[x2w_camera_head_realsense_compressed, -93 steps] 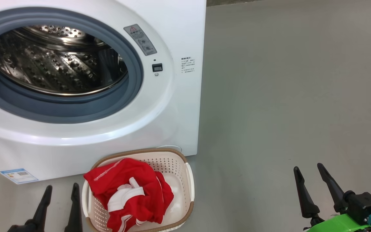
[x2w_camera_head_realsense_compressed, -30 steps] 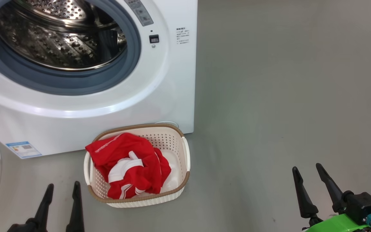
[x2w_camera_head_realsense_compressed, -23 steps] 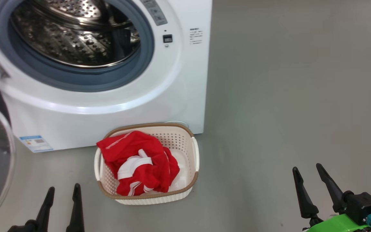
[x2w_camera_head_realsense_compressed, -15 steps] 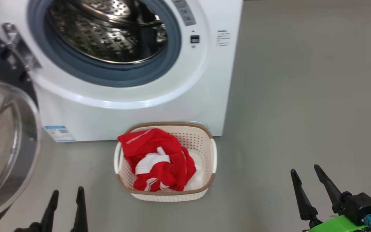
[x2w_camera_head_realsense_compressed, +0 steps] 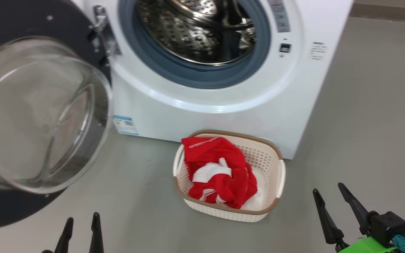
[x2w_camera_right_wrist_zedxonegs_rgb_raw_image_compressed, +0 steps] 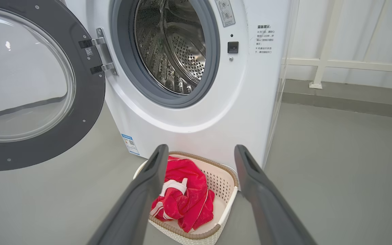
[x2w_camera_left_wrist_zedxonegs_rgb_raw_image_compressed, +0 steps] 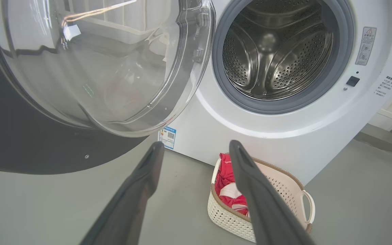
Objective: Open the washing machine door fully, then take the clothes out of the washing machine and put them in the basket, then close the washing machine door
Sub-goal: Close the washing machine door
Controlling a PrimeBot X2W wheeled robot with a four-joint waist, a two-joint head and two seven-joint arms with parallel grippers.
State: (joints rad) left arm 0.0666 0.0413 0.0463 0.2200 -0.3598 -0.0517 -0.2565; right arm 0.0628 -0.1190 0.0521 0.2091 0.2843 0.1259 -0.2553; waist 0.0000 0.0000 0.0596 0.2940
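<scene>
Both my claws hang empty with fingers spread, left claw (x2w_camera_head_realsense_compressed: 83,217) and right claw (x2w_camera_head_realsense_compressed: 328,188). The clothes (x2w_camera_head_realsense_compressed: 220,172) lie bunched in the basket (x2w_camera_head_realsense_compressed: 280,175), ahead between the two claws and tight against the washing machine (x2w_camera_head_realsense_compressed: 223,116), I'd say to keep the carry from the drum (x2w_camera_head_realsense_compressed: 202,31) short. The washing machine door (x2w_camera_head_realsense_compressed: 37,112) stands wide open just ahead of my left claw, which looks placed to swing it shut. The blue label (x2w_camera_head_realsense_compressed: 126,124), the warning sticker (x2w_camera_left_wrist_zedxonegs_rgb_raw_image_compressed: 366,46) and the printed lines (x2w_camera_right_wrist_zedxonegs_rgb_raw_image_compressed: 264,39) are too small for me to read
</scene>
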